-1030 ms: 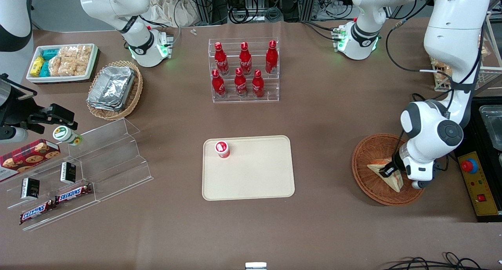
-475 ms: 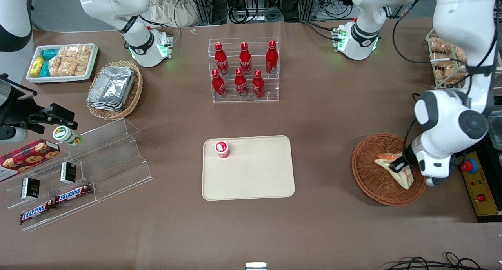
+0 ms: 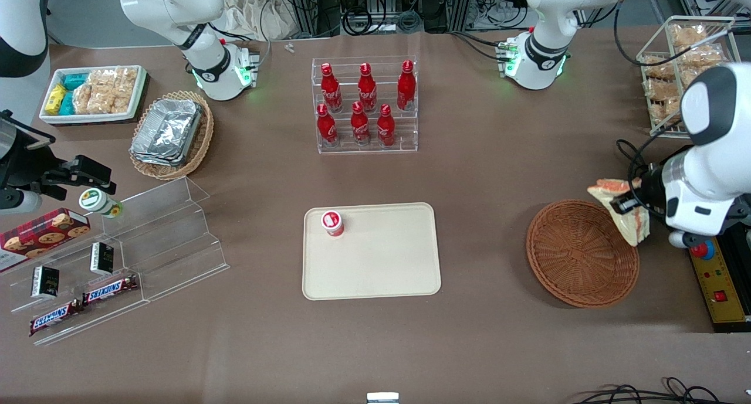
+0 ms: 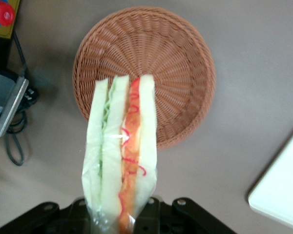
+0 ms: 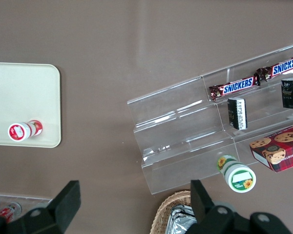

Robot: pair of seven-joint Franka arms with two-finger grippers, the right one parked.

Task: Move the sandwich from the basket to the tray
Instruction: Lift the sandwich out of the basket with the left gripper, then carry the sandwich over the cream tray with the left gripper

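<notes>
Landmark: tray [image 3: 375, 263], cream, rectangular, mid-table. All positions relative to it, sweeping from the parked arm's end to the working arm's.

Toward the parked arm's end of the table from the tray: white bin of bagged snacks [image 3: 94, 93], oval wicker basket with foil trays [image 3: 170, 133], both farther from the front camera than the tray. Clear acrylic step shelf [image 3: 158, 240] sits beside the tray at that end, holding two Snickers bars [image 3: 88, 301], two small dark packs [image 3: 101, 258], a cookie box [image 3: 41, 231] and a green-capped jar [image 3: 97, 202].

On the tray: one small red-capped bottle [image 3: 332, 223], upright, in the corner nearest the shelf and farthest from the camera.

Farther from the camera than the tray: acrylic rack with six red cola bottles [image 3: 364, 105].

Toward the working arm's end from the tray: round reddish-brown basket [image 3: 581, 253], well apart from the tray.

Gripper [image 3: 623, 204] hangs in the air just past the basket's rim, on the side away from the tray. Fingers clamped on the sandwich [image 3: 628, 216]. In the wrist view the sandwich [image 4: 121, 151] is held edge-on, orange-red and green layers showing, with the basket [image 4: 185, 73] below it.

Sandwich is airborne, clear of the basket, well apart from the tray.
</notes>
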